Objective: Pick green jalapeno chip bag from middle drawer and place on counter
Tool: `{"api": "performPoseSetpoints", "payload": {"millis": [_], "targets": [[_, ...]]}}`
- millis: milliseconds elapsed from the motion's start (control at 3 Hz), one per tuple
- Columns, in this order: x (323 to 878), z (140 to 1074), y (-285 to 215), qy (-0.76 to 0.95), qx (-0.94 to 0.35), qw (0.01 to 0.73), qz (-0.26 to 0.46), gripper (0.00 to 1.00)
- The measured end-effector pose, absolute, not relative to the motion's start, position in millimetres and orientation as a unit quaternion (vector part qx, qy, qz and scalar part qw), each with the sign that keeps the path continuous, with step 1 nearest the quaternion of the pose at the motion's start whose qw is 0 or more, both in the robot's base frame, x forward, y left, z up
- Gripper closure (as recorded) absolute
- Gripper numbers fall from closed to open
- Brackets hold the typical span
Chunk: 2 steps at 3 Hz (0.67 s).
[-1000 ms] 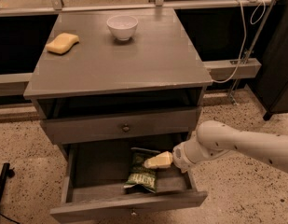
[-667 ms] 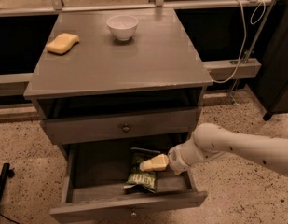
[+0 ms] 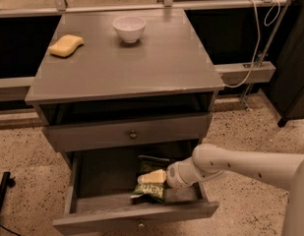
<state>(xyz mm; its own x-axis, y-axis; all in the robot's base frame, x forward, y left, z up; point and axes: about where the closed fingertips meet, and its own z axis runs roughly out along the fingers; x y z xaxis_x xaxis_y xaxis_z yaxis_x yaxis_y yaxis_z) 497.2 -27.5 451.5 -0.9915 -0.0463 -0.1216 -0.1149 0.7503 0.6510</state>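
— Where is the green jalapeno chip bag (image 3: 150,191) to be found?

— It is seen lying on the dark floor of the pulled-out middle drawer (image 3: 92,215), in the right half and close to the front panel. A yellow sponge (image 3: 66,45) and a white bowl (image 3: 129,27) are seen toward the back of the counter (image 3: 141,68) above.

— And the gripper?

— The gripper (image 3: 151,177) is seen extended into the drawer from the right and is placed over the middle of the bag. It cannot be told whether the bag is touched or only hovered over, but the gripper is open.

— How is the bag expected to handle?

— It is judged to be light, soft and crinkly, with a slick film that could slide out of a loose pinch. The chips inside are likely brittle, so a hard squeeze is best avoided.

— Where should hold be taken?

— A raised fold across the puffed middle, or the flat sealed edge, is preferred. Since the shut drawer front (image 3: 127,132) overhangs the rear of the open drawer, the bag is probably best drawn forward before it is raised.
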Motion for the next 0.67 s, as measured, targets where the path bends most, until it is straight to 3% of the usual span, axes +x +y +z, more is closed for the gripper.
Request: {"api": "performPoseSetpoints", "payload": {"millis": [667], "targets": [[515, 408, -21, 0.939, 0.006, 0.033, 0.342, 0.00]]}}
